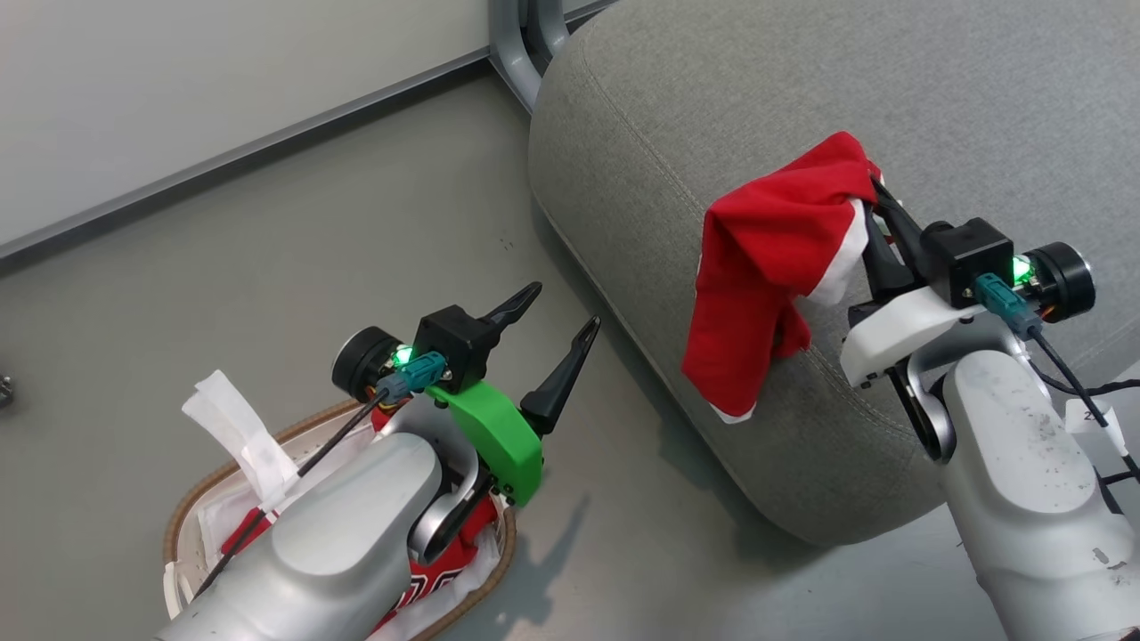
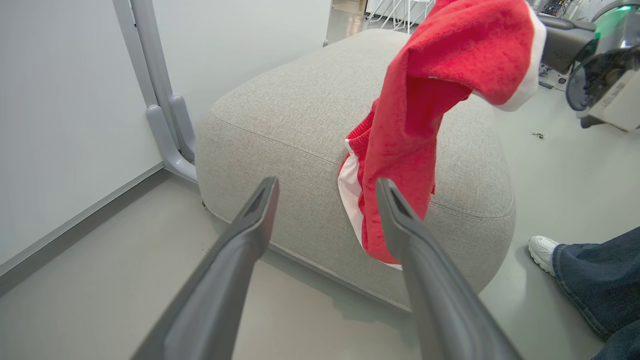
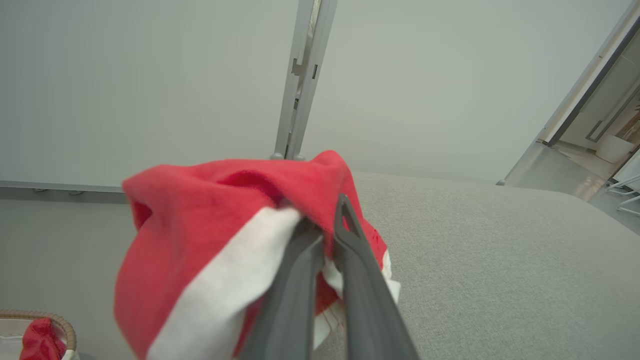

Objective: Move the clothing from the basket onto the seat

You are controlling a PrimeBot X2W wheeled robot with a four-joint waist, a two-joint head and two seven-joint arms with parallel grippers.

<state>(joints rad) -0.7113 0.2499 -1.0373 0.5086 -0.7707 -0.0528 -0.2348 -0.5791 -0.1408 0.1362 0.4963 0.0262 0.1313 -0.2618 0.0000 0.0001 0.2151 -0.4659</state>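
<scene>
The right gripper is pinched tight on one red garment with white trim, which hangs over the near edge of the single grey seat. The left gripper gapes wide and empty, left of the seat, above the one basket, where a second red garment lies

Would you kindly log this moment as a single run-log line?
right gripper: shut on red garment, hanging at seat edge | left gripper: open, empty, near basket | second garment: in basket
</scene>
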